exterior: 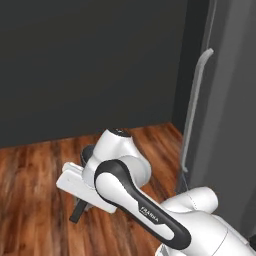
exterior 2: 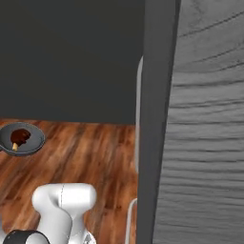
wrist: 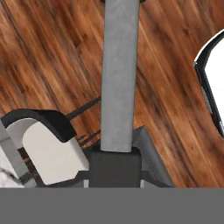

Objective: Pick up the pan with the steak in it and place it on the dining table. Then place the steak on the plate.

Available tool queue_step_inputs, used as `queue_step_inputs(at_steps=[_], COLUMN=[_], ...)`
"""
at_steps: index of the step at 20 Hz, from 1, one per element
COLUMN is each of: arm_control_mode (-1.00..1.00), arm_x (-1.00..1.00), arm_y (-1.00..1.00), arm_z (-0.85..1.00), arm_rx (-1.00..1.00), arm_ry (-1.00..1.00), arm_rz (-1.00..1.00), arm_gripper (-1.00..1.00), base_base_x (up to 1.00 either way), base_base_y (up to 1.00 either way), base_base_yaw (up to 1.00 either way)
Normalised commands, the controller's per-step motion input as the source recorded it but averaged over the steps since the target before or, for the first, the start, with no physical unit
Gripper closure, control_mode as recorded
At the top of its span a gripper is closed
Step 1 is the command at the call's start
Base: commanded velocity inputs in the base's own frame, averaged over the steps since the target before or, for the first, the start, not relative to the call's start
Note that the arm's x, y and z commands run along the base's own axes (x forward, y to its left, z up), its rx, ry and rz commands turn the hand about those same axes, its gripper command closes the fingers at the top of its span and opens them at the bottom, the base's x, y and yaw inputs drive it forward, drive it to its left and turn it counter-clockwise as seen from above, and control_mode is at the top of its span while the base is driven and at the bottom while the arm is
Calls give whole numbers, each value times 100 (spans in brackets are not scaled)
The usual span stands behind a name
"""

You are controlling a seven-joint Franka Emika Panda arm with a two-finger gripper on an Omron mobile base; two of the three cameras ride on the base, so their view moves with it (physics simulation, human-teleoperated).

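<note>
Gripping the pan (exterior 2: 21, 139) by its long handle (wrist: 119, 74), the closed fingers (wrist: 114, 164) carry it above wooden floor (exterior 2: 90, 152), steak (exterior 2: 20, 137) inside at nine o'clock.

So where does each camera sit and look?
Left base view: behind-left, facing dark wall and grey cabinet; white arm lower right.
Right base view: behind-right, facing round dark grey frying pan with reddish-brown steak; arm lower left.
Hand view: on the hand, looking along the pan's long handle.
Both base views share the brown wooden floor.
</note>
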Motion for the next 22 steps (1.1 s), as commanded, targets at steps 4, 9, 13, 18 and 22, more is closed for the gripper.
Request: queue_step_inputs(at_steps=[4,9,13,18,22], arm_control_mode=[100,100,100,100,100], arm_x=[0,0,0,0,0], arm_y=[0,0,0,0,0], arm_z=[0,0,0,0,0], arm_rx=[0,0,0,0,0], arm_ry=[0,0,0,0,0], arm_rz=[0,0,0,0,0], arm_gripper=[100,100,100,100,100], base_base_x=[100,100,100,21,0], base_base_y=[37,56,54,6,0], base_base_yaw=[-3,-3,0,36,47])
